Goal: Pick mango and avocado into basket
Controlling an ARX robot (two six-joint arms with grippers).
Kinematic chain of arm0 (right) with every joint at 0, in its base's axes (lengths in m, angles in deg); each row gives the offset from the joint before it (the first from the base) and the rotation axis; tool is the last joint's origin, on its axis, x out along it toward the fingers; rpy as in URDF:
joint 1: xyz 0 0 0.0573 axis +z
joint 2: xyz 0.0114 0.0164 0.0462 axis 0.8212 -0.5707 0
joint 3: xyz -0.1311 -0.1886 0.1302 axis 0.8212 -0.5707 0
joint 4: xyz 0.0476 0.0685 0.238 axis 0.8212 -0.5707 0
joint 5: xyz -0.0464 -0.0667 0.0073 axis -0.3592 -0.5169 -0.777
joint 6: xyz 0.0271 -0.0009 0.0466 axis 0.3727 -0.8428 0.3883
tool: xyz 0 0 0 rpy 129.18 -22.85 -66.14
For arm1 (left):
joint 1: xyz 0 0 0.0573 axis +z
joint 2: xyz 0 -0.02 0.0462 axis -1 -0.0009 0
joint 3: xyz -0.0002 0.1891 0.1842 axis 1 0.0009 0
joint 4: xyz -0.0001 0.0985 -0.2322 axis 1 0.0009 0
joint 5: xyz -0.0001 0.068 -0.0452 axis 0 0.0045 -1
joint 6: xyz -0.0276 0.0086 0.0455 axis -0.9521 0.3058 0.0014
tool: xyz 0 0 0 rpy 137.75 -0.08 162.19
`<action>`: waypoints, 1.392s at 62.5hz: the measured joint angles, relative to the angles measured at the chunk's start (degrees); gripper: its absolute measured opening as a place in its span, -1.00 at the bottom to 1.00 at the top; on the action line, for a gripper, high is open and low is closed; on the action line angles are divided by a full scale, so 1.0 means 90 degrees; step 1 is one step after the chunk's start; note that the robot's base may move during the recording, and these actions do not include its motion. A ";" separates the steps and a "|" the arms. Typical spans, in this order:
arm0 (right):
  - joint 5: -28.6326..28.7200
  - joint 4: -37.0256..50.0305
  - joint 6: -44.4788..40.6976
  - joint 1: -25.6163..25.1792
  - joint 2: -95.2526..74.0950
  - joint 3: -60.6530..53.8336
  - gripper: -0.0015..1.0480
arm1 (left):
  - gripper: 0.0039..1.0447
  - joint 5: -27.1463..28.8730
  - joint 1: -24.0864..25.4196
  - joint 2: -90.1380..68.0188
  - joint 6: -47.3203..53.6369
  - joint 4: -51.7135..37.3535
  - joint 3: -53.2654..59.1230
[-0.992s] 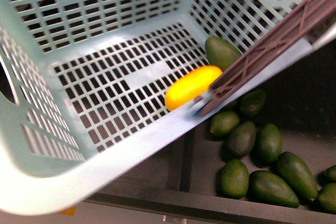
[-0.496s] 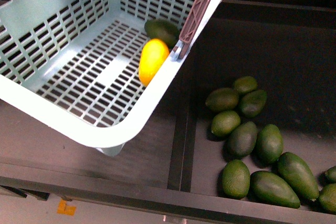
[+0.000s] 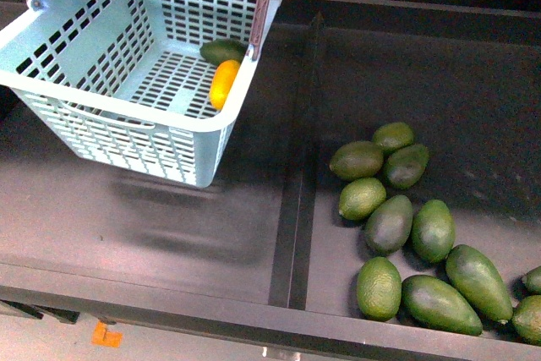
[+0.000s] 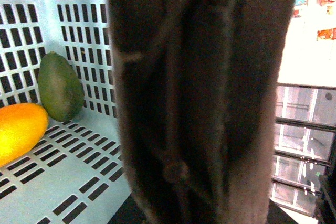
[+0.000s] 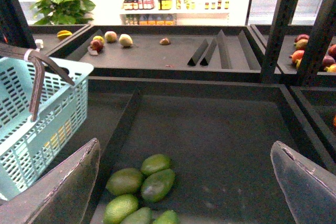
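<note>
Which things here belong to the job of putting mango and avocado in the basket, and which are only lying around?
Belong to the job:
- mango, lying in the basket
- avocado, in the basket beside the mango
- basket

Just lying about:
- loose avocados in the right bin
- fruit on the far shelf

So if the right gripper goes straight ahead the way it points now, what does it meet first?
Probably nothing soon: the open right gripper points over the loose avocados toward bare dark shelf floor. Depth is unclear.
</note>
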State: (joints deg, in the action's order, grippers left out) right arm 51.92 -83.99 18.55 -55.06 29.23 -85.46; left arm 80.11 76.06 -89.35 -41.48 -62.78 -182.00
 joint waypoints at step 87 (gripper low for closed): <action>-0.0002 0.0000 -0.0002 0.0000 0.0000 0.0000 0.83 | -0.96 -0.0104 0.0733 0.6977 0.9005 -0.4998 0.9265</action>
State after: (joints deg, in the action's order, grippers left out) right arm 51.90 -83.99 18.53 -55.06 29.23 -85.46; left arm 79.17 82.66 -26.55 39.57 -107.77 -98.62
